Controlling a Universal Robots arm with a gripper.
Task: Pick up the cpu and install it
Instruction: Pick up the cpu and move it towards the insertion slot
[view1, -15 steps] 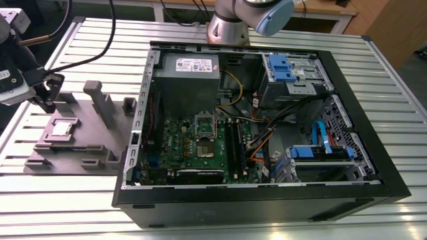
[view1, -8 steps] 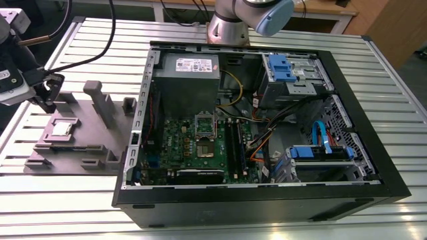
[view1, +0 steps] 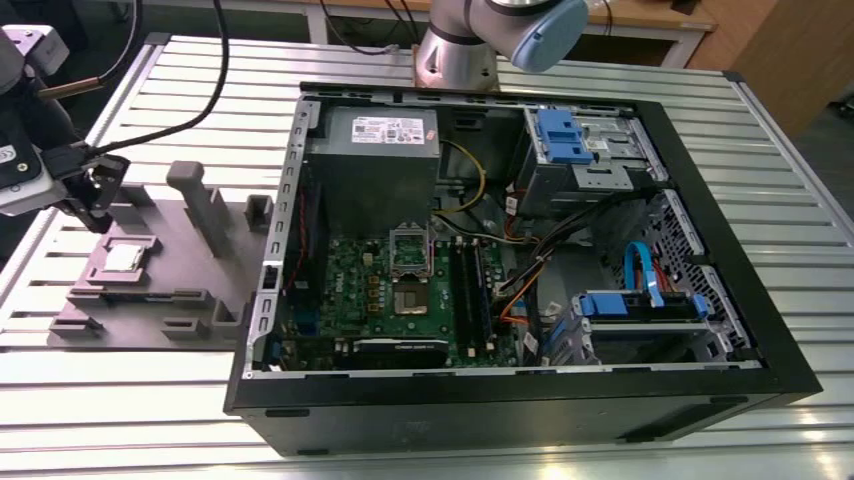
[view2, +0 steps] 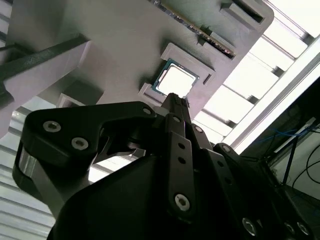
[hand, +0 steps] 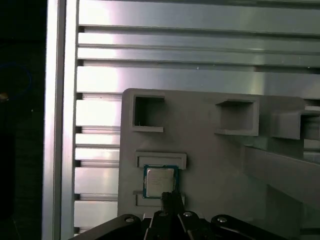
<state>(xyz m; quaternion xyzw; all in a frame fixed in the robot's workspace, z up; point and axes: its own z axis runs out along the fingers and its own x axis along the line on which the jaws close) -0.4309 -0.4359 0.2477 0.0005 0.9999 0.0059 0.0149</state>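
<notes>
**Gripper above the cpu on its holder, beside the open computer case.**

The slatted metal table carries the case towards the exterior view's right, and bare slats lie in front of it and to its right. Inside the case, the green motherboard has its socket uncovered, with cables and drive bays crowding the far side. The grey holder sits just beside the case wall. Its upright posts rise between the case and the cpu recess, while the outer edge stays open. The cpu lies flat in a shallow recess, seen in both wrist views. The gripper tips are pressed together and hold nothing, poised near the chip's edge.
</notes>
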